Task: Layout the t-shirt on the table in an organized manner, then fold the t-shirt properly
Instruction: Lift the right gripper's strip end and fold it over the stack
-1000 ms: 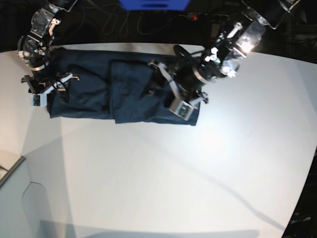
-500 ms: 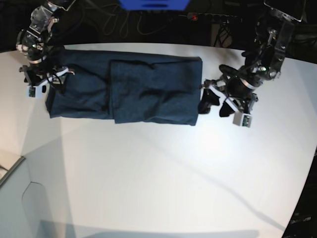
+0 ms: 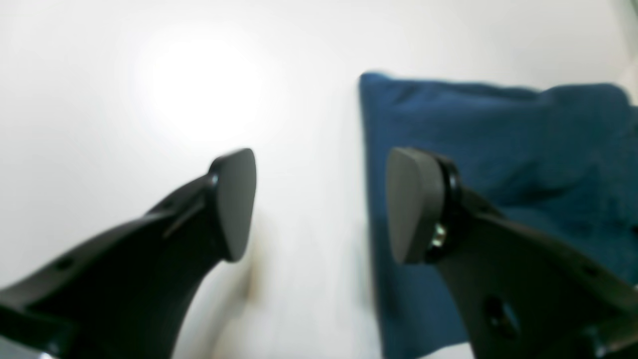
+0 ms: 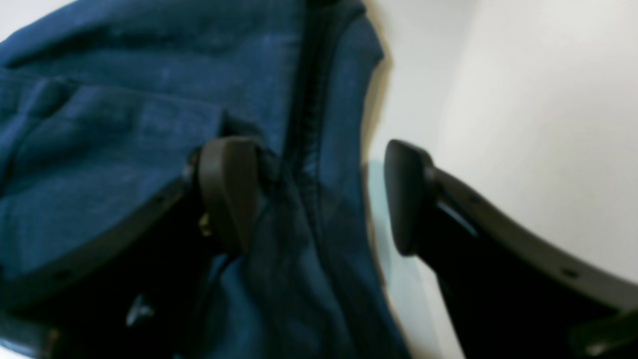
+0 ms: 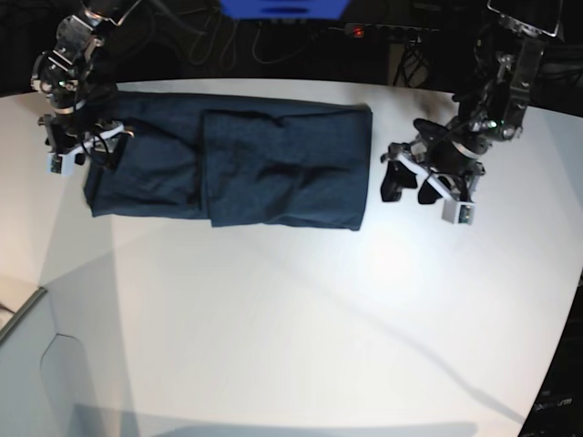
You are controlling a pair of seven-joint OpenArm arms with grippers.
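Observation:
The dark navy t-shirt (image 5: 273, 164) lies folded into a long flat strip across the far side of the white table (image 5: 319, 319). My left gripper (image 5: 407, 188) hovers open just beyond the strip's right end, apart from it. In the left wrist view this gripper (image 3: 321, 204) is empty, with the t-shirt (image 3: 498, 164) edge under its right finger (image 3: 413, 204). At the strip's left end my right gripper (image 5: 84, 150) stands open. The right wrist view shows this gripper (image 4: 316, 194) straddling the t-shirt (image 4: 149, 99) edge, one finger (image 4: 229, 189) over cloth, the other over bare table (image 4: 523, 99).
A grey-white box corner (image 5: 27, 364) sits at the front left. Behind the table's far edge are a blue object (image 5: 282, 7) and cables with a red light (image 5: 360, 30). The table's curved edge runs down the right side.
My left arm has lifted off the shirt's right part and swung right, past the strip's end. My right gripper has shifted slightly back and its jaws stand wider.

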